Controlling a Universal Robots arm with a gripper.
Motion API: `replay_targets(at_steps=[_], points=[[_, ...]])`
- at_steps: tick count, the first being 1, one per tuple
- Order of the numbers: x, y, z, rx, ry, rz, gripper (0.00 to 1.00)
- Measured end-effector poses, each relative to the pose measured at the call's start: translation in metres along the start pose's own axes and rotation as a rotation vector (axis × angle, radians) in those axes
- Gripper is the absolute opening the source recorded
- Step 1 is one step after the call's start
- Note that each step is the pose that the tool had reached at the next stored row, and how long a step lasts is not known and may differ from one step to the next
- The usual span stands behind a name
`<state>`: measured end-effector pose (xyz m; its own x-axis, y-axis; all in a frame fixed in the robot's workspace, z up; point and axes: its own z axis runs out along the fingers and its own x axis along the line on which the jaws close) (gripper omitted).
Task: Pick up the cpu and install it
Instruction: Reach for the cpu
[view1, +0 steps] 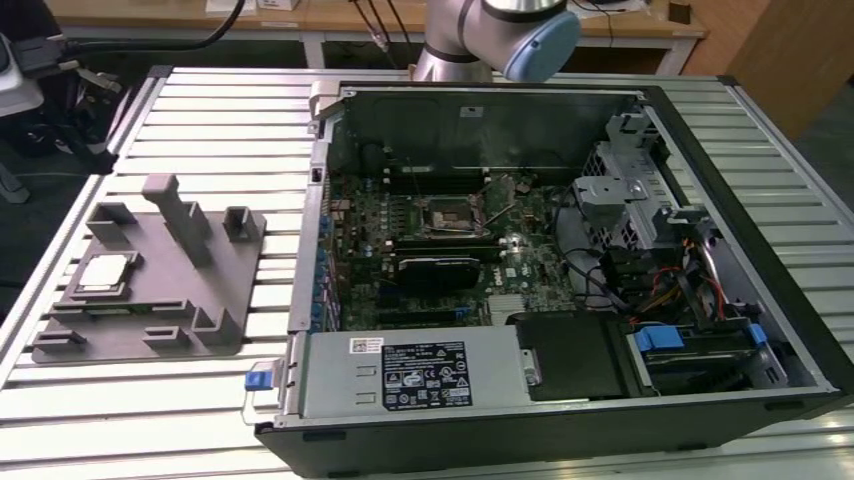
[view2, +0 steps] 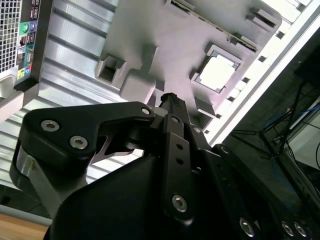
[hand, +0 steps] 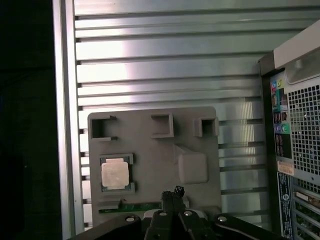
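Note:
The cpu (view1: 104, 272) is a small square chip with a pale metal top, lying flat in a square pocket of the grey fixture plate (view1: 160, 320) on the exterior view's left. Both wrist views look down on the cpu (hand: 115, 173) (view2: 218, 74) from well above. My gripper (hand: 172, 192) hangs high over the fixture, off to one side of the cpu and not touching it. Its dark fingertips (view2: 170, 97) sit close together with nothing between them. The black socket (view1: 451, 213) lies on the motherboard inside the open computer case (view1: 747, 300).
The fixture (hand: 200, 150) has raised blocks and a tall post (view1: 180, 215) near the cpu. The ribbed metal table (view1: 214, 120) carries fixture and case. The case wall (hand: 295, 130) with its ports stands beside the fixture. The arm's body (view1: 494, 30) rises behind the case.

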<state>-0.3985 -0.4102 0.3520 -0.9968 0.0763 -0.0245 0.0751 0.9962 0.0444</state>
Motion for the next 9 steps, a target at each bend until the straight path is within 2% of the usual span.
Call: replay_targets(at_steps=[9], points=[[0.0135, -0.0040, 0.0093, 0.0000, 0.0000, 0.000, 0.11]])
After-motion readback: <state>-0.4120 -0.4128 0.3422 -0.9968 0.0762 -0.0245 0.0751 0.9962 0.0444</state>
